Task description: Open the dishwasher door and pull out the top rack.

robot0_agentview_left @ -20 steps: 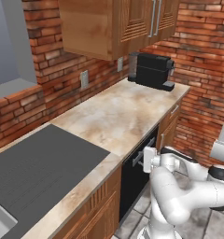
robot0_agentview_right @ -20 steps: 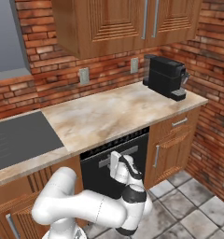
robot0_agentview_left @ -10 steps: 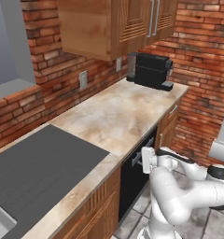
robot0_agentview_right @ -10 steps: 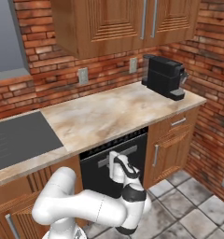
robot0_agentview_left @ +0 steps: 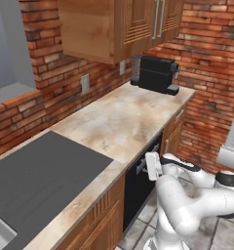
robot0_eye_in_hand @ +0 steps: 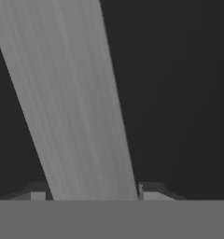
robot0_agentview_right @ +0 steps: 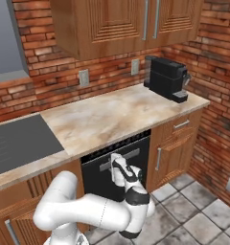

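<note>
The left base view looks forward and down from behind the arm's left, along the counter (robot0_agentview_left: 124, 122). The right base view faces the same counter (robot0_agentview_right: 112, 119) more squarely. The hand view sits very close against the dishwasher door (robot0_eye_in_hand: 179, 93).

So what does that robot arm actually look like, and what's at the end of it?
The arm is made of smooth, rounded glossy white segments, thick like bent tubes, with dark bands at the joints. It ends in a white boxy hand with a gripper; in the hand view its two small grey fingertips show. I see no cables or markings.
</note>
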